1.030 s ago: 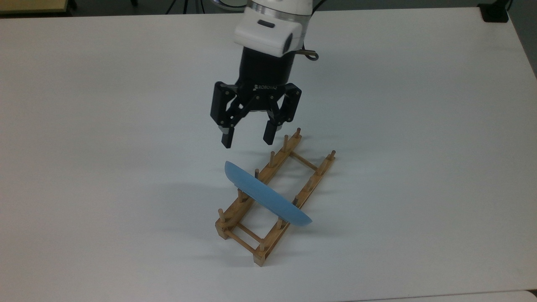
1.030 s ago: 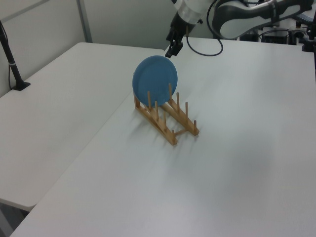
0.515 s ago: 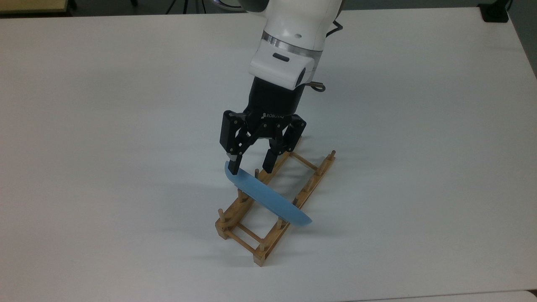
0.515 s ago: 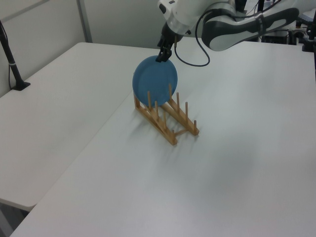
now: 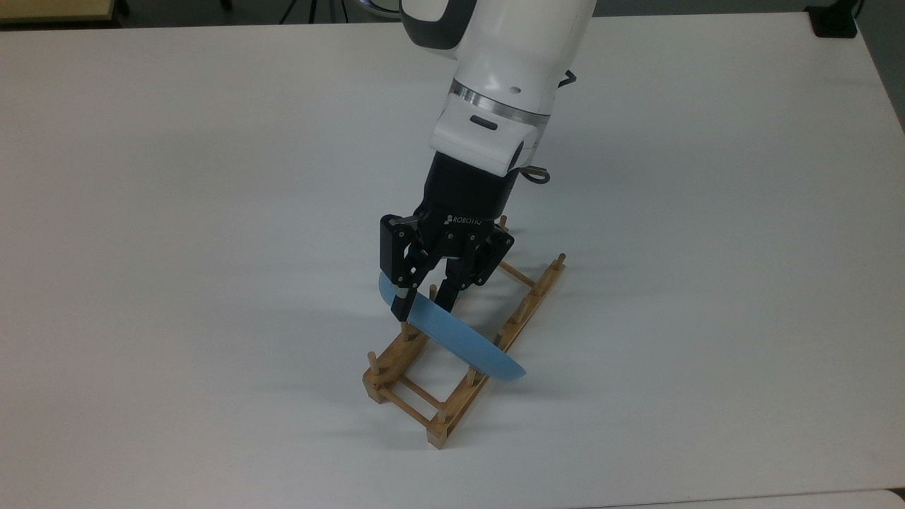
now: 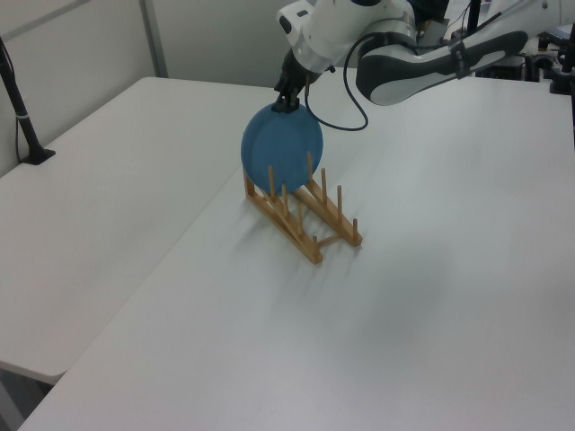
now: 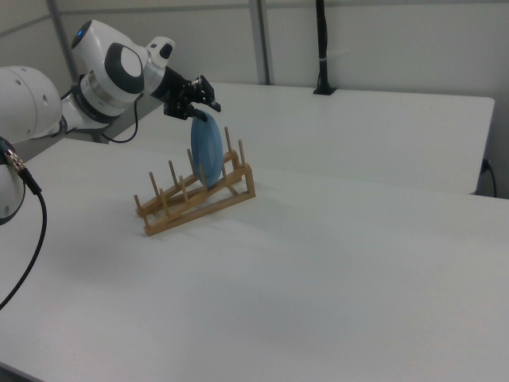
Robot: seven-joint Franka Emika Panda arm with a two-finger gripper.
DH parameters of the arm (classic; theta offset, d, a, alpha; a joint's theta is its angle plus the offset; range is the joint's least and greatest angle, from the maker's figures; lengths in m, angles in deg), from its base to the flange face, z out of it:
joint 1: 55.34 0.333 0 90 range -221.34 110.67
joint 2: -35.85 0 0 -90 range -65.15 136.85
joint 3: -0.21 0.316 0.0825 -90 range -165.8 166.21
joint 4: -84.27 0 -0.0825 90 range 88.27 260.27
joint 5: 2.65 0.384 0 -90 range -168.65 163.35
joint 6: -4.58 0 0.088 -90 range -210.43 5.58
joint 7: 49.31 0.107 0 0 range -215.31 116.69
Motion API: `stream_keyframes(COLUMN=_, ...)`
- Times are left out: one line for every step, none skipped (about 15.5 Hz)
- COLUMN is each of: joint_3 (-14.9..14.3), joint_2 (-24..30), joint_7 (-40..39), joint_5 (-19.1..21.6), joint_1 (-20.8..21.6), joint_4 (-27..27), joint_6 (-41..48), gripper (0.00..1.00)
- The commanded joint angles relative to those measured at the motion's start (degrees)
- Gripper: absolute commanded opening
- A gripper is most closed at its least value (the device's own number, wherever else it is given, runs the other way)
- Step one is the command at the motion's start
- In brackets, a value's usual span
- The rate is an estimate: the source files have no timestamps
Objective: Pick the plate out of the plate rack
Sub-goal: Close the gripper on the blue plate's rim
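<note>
A: The gripper (image 5: 422, 304) has dropped a good way in the last second. It was hanging above the far end of the plate rack (image 5: 452, 339), fingers spread wide, and now it's down at the top edge of the light-blue plate (image 5: 452, 336).

B: Has it got hold of it?

A: Not quite, I'd say. The fingers are much narrower than before and sit either side of the rim, but in the top view there's a sliver of gap on one side. So: closing around the rim, not yet clamped.

B: And the plate hasn't moved?

A: No, same slot. It stands on edge between pegs towards the near end of the rack in the top view, leaning a little. From the left view the gripper (image 6: 286, 101) is right at the plate's (image 6: 282, 148) highest point.

B: So the reach is done, then squeeze and lift.

A: That's my reading. The pegs hem the plate in front and back, so straight up along the slot looks safest. Above it is free air, and the white table (image 5: 177, 212) is bare all around.
</note>
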Motion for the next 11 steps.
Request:
stream_keyframes(joint_3=-1.03, joint_2=-0.41, joint_7=1.58, joint_5=-2.90, joint_1=1.47, joint_4=-0.63, joint_6=-0.80, gripper=0.30)
stream_keyframes(joint_3=-0.94, joint_2=-0.41, joint_7=1.59, joint_5=-3.26, joint_1=1.47, joint_4=-0.45, joint_6=-0.80, gripper=0.23)
stream_keyframes(joint_3=-0.94, joint_2=-0.41, joint_7=1.59, joint_5=-3.43, joint_1=1.56, joint_4=-0.37, joint_6=-0.80, gripper=0.17)
stream_keyframes(joint_3=-0.94, joint_2=-0.41, joint_7=1.50, joint_5=-3.78, joint_1=1.65, joint_4=-0.28, joint_6=-0.80, gripper=0.14)
stream_keyframes(joint_3=-0.94, joint_2=-0.41, joint_7=1.58, joint_5=-4.22, joint_1=1.74, joint_4=-0.28, joint_6=-0.80, gripper=0.11)
stream_keyframes(joint_3=-0.94, joint_2=-0.41, joint_7=1.59, joint_5=-4.66, joint_1=1.74, joint_4=-0.19, joint_6=-0.80, gripper=0.08)
stream_keyframes(joint_3=-0.94, joint_2=-0.41, joint_7=1.50, joint_5=-4.84, joint_1=1.74, joint_4=-0.28, joint_6=-0.80, gripper=0.03)
stream_keyframes(joint_3=-0.94, joint_2=-0.32, joint_7=1.58, joint_5=-5.02, joint_1=1.74, joint_4=-0.19, joint_6=-0.80, gripper=0.00)
stream_keyframes(joint_3=-0.94, joint_2=-0.15, joint_7=1.59, joint_5=-5.02, joint_1=1.74, joint_4=-0.28, joint_6=-0.80, gripper=0.00)
stream_keyframes(joint_3=-0.94, joint_2=0.03, joint_7=1.59, joint_5=-5.02, joint_1=1.74, joint_4=-0.19, joint_6=-0.71, gripper=0.00)
stream_keyframes(joint_3=-1.03, joint_2=0.29, joint_7=1.59, joint_5=-5.02, joint_1=1.74, joint_4=-0.19, joint_6=-0.71, gripper=0.00)
